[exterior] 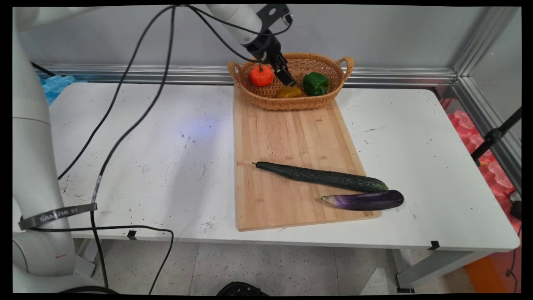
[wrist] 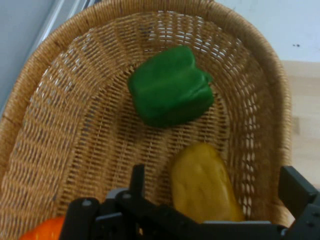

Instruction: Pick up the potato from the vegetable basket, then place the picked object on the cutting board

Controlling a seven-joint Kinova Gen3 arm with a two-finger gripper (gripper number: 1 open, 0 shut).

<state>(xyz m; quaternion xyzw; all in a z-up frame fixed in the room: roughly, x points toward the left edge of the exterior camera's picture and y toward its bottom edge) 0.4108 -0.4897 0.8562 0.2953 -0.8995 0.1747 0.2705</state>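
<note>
My gripper (exterior: 289, 81) reaches down into the wicker basket (exterior: 270, 101) at the far end of the wooden board (exterior: 291, 137). It stands open just above a yellow pepper (exterior: 289, 92). In the hand view the gripper (wrist: 217, 187) has one finger on each side of the yellow pepper (wrist: 202, 185), not visibly touching it. A green pepper (wrist: 170, 92) lies just beyond it, on the right in the main view (exterior: 315, 83). An orange-red tomato (exterior: 261, 75) with a green stem sits at the basket's left end, and only its edge (wrist: 45, 230) shows in the hand view.
A long dark cucumber (exterior: 320, 177) lies slantwise on the board's near part. Beside it a purple eggplant (exterior: 364, 200) sticks out over the board's right edge. Black cables (exterior: 125, 125) hang over the table's left half. A wall with a metal rail runs behind the basket.
</note>
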